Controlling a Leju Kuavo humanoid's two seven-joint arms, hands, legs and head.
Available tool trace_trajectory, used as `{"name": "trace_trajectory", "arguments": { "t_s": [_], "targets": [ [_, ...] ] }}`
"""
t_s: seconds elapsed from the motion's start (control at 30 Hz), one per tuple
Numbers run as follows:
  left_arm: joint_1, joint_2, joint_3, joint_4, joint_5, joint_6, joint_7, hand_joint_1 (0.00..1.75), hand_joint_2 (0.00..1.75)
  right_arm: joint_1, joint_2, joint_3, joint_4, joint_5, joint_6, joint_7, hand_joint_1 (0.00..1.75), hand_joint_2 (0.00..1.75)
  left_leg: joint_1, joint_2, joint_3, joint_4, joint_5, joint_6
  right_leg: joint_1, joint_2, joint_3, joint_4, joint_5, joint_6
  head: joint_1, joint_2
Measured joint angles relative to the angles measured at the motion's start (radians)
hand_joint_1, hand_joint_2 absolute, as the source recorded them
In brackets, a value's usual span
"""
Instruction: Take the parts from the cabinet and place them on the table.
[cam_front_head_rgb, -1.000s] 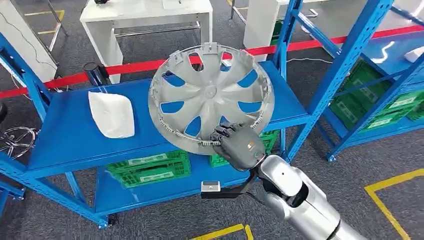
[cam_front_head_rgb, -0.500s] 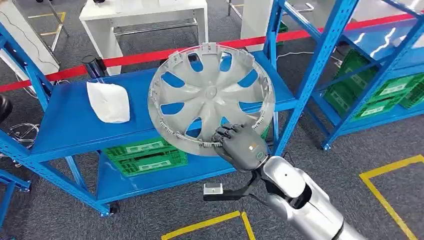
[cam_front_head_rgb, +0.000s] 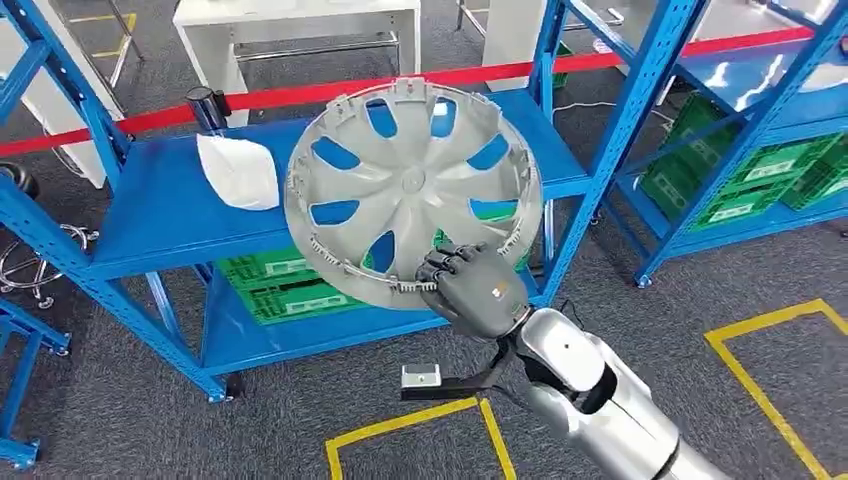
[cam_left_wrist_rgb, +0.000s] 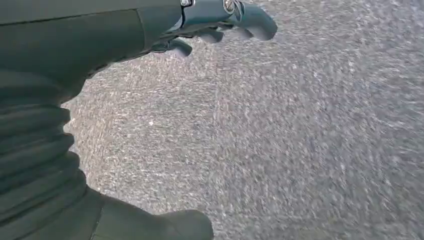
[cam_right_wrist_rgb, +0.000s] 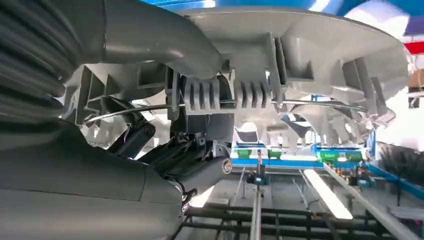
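Observation:
A large grey wheel cover (cam_front_head_rgb: 412, 190) is held up in the air in front of the blue shelf rack (cam_front_head_rgb: 150, 225), its inner side toward me. My right hand (cam_front_head_rgb: 470, 288) grips its lower rim. In the right wrist view the cover's ribbed rim (cam_right_wrist_rgb: 240, 95) lies between the thumb (cam_right_wrist_rgb: 155, 35) and the dark fingers (cam_right_wrist_rgb: 195, 170). A white bagged part (cam_front_head_rgb: 240, 170) lies on the rack's upper shelf at the left. My left hand (cam_left_wrist_rgb: 220, 22) hangs over grey carpet, fingers apart and holding nothing.
Green crates (cam_front_head_rgb: 285, 285) sit on the rack's lower shelf. A second blue rack (cam_front_head_rgb: 740, 120) with green crates stands at the right. A white table (cam_front_head_rgb: 300, 25) stands behind a red barrier tape (cam_front_head_rgb: 300, 95). Yellow floor markings (cam_front_head_rgb: 400, 435) lie close in front.
The whole view has shifted: the rack now sits higher and further off, so the camera has moved back. My right hand still holds the wheel cover the same way.

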Motion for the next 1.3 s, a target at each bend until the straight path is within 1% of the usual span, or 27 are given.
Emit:
{"name": "trace_trajectory", "arguments": {
  "t_s": [0.07, 0.1, 0.13, 0.17, 0.23, 0.3, 0.37, 0.43, 0.47, 0.5, 0.57, 0.6, 0.63, 0.67, 0.73, 0.77, 0.8, 0.83, 0.93, 0.97, 1.07, 1.1, 1.13, 1.17, 1.23, 1.27, 1.3],
  "targets": [
    [0.0, 0.0, 0.0, 0.0, 0.0, 0.0, 0.0, 0.0, 1.75, -0.002, 0.0, 0.0, 0.002, 0.0, 0.0, 0.003, 1.75, 1.75, -0.004, 0.001, -0.03, 0.002, 0.027, 0.004, 0.002, 0.001, -0.036, 0.154, -0.119, 0.004, 0.0, 0.0],
    [0.0, 0.0, 0.0, 0.0, 0.0, 0.0, 0.0, 0.0, 1.75, -0.001, 0.0, 0.0, 0.004, 0.0, 0.0, 0.003, 1.75, 1.75, -0.007, 0.001, -0.049, 0.004, 0.041, 0.005, 0.002, 0.001, -0.047, 0.223, -0.139, 0.003, 0.001, 0.0],
    [0.001, 0.0, 0.0, 0.0, 0.0, 0.0, 0.0, 0.0, 1.75, 0.0, 0.0, 0.0, 0.007, 0.0, 0.0, 0.003, 1.75, 1.75, -0.008, 0.001, -0.067, 0.008, 0.052, 0.004, 0.003, 0.001, -0.042, 0.256, -0.129, 0.001, 0.0, 0.0],
    [0.001, 0.0, 0.0, 0.0, 0.0, 0.0, 0.0, 0.0, 1.75, -0.001, 0.0, 0.0, 0.008, 0.0, 0.0, 0.003, 1.75, 1.75, -0.009, 0.002, -0.085, 0.013, 0.061, 0.004, 0.005, 0.001, -0.019, 0.248, -0.096, -0.002, 0.0, 0.0],
    [0.001, 0.0, 0.0, 0.0, 0.0, 0.0, 0.0, 0.0, 1.75, -0.001, 0.0, 0.0, 0.01, 0.0, 0.0, 0.003, 1.75, 1.75, -0.01, 0.002, -0.118, 0.026, 0.078, 0.001, 0.011, 0.0, 0.097, 0.112, -0.032, -0.012, 0.001, 0.0],
    [0.001, -0.002, 0.0, 0.0, 0.0, 0.0, 0.0, 0.0, 1.75, -0.005, 0.0, 0.0, 0.01, 0.0, 0.0, 0.003, 1.75, 1.75, -0.012, 0.001, -0.134, 0.037, 0.091, -0.009, 0.022, -0.002, 0.21, -0.06, -0.094, -0.027, 0.0, 0.0],
    [0.001, -0.002, 0.0, 0.0, 0.0, 0.0, 0.0, 0.0, 1.75, -0.007, 0.001, 0.0, 0.01, -0.001, 0.0, 0.003, 1.75, 1.75, -0.008, 0.003, -0.133, 0.032, 0.108, -0.021, 0.027, 0.001, 0.202, -0.066, -0.086, -0.031, 0.004, 0.0],
    [0.002, -0.002, 0.0, 0.001, 0.0, 0.0, 0.0, 0.0, 1.75, -0.007, 0.002, 0.0, 0.01, 0.0, 0.0, 0.003, 1.75, 1.75, -0.011, 0.002, -0.139, 0.023, 0.13, -0.035, 0.022, 0.0, 0.187, -0.071, -0.062, -0.047, 0.003, 0.0],
    [0.003, 0.0, 0.0, 0.0, 0.0, 0.0, 0.0, 0.0, 1.75, -0.011, 0.005, 0.0, 0.01, 0.0, 0.0, 0.003, 1.75, 1.75, -0.006, -0.003, -0.146, 0.036, 0.105, -0.04, 0.017, -0.006, 0.177, -0.073, -0.048, -0.053, 0.005, 0.0],
    [0.004, -0.001, 0.0, 0.001, 0.0, 0.0, 0.0, 0.0, 1.75, -0.012, 0.006, 0.0, 0.01, 0.0, 0.0, 0.003, 1.75, 1.75, -0.005, -0.004, -0.16, 0.071, 0.044, -0.049, 0.015, -0.006, 0.161, -0.073, -0.037, -0.062, 0.0, 0.0],
    [0.003, 0.0, 0.0, 0.0, -0.002, 0.0, 0.003, 0.0, 1.75, -0.013, 0.01, 0.0, 0.01, 0.001, 0.0, 0.003, 1.75, 1.75, 0.003, -0.003, -0.193, 0.203, -0.078, -0.062, 0.014, -0.005, 0.131, -0.072, -0.011, -0.061, -0.001, 0.0],
    [0.002, 0.0, 0.0, 0.0, -0.004, 0.0, 0.006, 0.0, 1.75, -0.013, 0.011, 0.0, 0.01, 0.002, -0.001, 0.004, 1.75, 1.75, 0.005, -0.003, -0.203, 0.27, -0.106, -0.066, 0.014, -0.005, 0.114, -0.072, 0.002, -0.06, -0.002, 0.0],
    [0.002, 0.0, 0.0, 0.0, -0.005, 0.0, 0.007, 0.0, 1.75, -0.012, 0.013, 0.0, 0.01, 0.003, -0.002, 0.005, 1.75, 1.75, 0.008, -0.003, -0.203, 0.319, -0.101, -0.069, 0.014, -0.006, 0.101, -0.071, 0.015, -0.058, -0.001, 0.0],
    [0.002, 0.0, 0.0, 0.0, -0.006, -0.001, 0.009, 0.0, 1.75, -0.011, 0.013, 0.0, 0.01, 0.004, -0.003, 0.004, 1.75, 1.75, 0.01, -0.003, -0.185, 0.328, -0.067, -0.072, 0.013, -0.006, 0.081, -0.07, 0.029, -0.055, -0.001, 0.0],
    [0.002, 0.0, 0.0, 0.0, -0.006, -0.001, 0.008, 0.0, 1.75, -0.01, 0.014, 0.0, 0.01, 0.006, -0.005, 0.004, 1.75, 1.75, 0.015, -0.003, -0.096, 0.235, 0.008, -0.073, 0.011, -0.006, 0.046, -0.065, 0.055, -0.047, -0.001, 0.0],
    [0.001, 0.0, 0.0, 0.0, -0.006, -0.001, 0.004, 0.0, 1.75, -0.009, 0.014, 0.0, 0.01, 0.007, -0.006, 0.004, 1.75, 1.75, 0.017, -0.004, -0.023, 0.143, 0.006, -0.074, 0.01, -0.006, 0.034, -0.061, 0.066, -0.042, -0.001, 0.0],
    [-0.003, -0.001, 0.0, 0.0, -0.005, -0.002, -0.001, 0.0, 1.75, -0.007, 0.014, 0.0, 0.01, 0.007, -0.007, 0.003, 1.75, 1.75, 0.015, -0.008, 0.041, 0.048, -0.046, -0.072, 0.012, -0.005, 0.025, -0.058, 0.073, -0.035, -0.002, 0.0],
    [-0.005, -0.002, 0.0, 0.0, -0.005, -0.002, -0.004, 0.0, 1.75, -0.006, 0.014, 0.0, 0.01, 0.007, -0.01, 0.002, 1.75, 1.75, 0.006, -0.012, 0.059, 0.002, -0.062, -0.055, 0.011, -0.007, 0.021, -0.056, 0.083, -0.028, 0.002, 0.0],
    [-0.001, -0.001, 0.0, 0.0, -0.005, -0.003, -0.011, 0.0, 1.75, -0.001, 0.014, 0.0, 0.011, 0.0, -0.014, -0.002, 1.75, 1.75, -0.003, -0.007, 0.027, 0.003, -0.032, -0.02, 0.003, -0.007, 0.014, -0.075, 0.123, -0.004, 0.001, 0.0],
    [-0.001, 0.0, 0.0, 0.001, -0.006, -0.003, -0.01, 0.0, 1.75, 0.0, 0.014, 0.0, 0.012, -0.003, -0.014, -0.003, 1.75, 1.75, 0.0, -0.001, 0.016, 0.001, -0.018, -0.007, -0.001, -0.005, 0.006, -0.067, 0.105, 0.0, -0.003, 0.0],
    [-0.003, 0.0, 0.001, 0.0, -0.015, -0.013, -0.005, 0.0, 1.75, -0.002, 0.014, 0.0, 0.013, -0.01, -0.004, 0.0, 1.75, 1.75, -0.002, 0.002, -0.023, 0.002, 0.019, 0.008, 0.001, -0.004, -0.045, 0.098, -0.082, 0.007, -0.003, 0.0],
    [-0.003, 0.0, 0.001, 0.0, -0.018, -0.014, -0.005, 0.0, 1.75, -0.001, 0.014, 0.0, 0.013, -0.011, 0.001, 0.0, 1.75, 1.75, -0.005, 0.002, -0.043, 0.003, 0.034, 0.01, 0.002, -0.002, -0.059, 0.177, -0.122, 0.008, -0.003, 0.0],
    [-0.003, 0.0, 0.001, 0.0, -0.019, -0.015, -0.005, 0.0, 1.75, 0.0, 0.014, 0.0, 0.013, -0.011, 0.006, 0.0, 1.75, 1.75, -0.007, 0.002, -0.063, 0.006, 0.049, 0.01, 0.003, -0.001, -0.063, 0.235, -0.127, 0.007, -0.003, 0.0],
    [-0.002, 0.0, 0.001, 0.0, -0.019, -0.015, -0.005, 0.0, 1.75, 0.001, 0.014, 0.0, 0.013, -0.012, 0.008, 0.003, 1.75, 1.75, -0.008, 0.002, -0.083, 0.01, 0.061, 0.009, 0.005, -0.001, -0.051, 0.254, -0.102, 0.004, -0.003, 0.0],
    [-0.003, 0.0, 0.001, 0.0, -0.021, -0.015, -0.008, 0.0, 1.75, 0.001, 0.014, 0.0, 0.013, -0.014, 0.008, 0.003, 1.75, 1.75, -0.009, 0.003, -0.121, 0.021, 0.082, 0.007, 0.01, 0.0, 0.036, 0.177, -0.03, -0.003, -0.003, 0.0],
    [-0.003, 0.0, 0.001, 0.0, -0.022, -0.015, -0.01, 0.0, 1.75, 0.0, 0.014, 0.0, 0.013, -0.014, 0.009, 0.004, 1.75, 1.75, -0.009, 0.002, -0.137, 0.027, 0.091, 0.004, 0.012, -0.001, 0.108, 0.09, -0.021, -0.008, -0.003, 0.0],
    [-0.004, -0.001, 0.001, 0.0, -0.023, -0.016, -0.011, 0.0, 1.75, -0.002, 0.014, 0.0, 0.012, -0.015, 0.01, 0.004, 1.75, 1.75, -0.009, 0.003, -0.147, 0.033, 0.1, 0.0, 0.016, -0.002, 0.174, -0.009, -0.071, -0.017, -0.003, 0.0]
  ]
}}
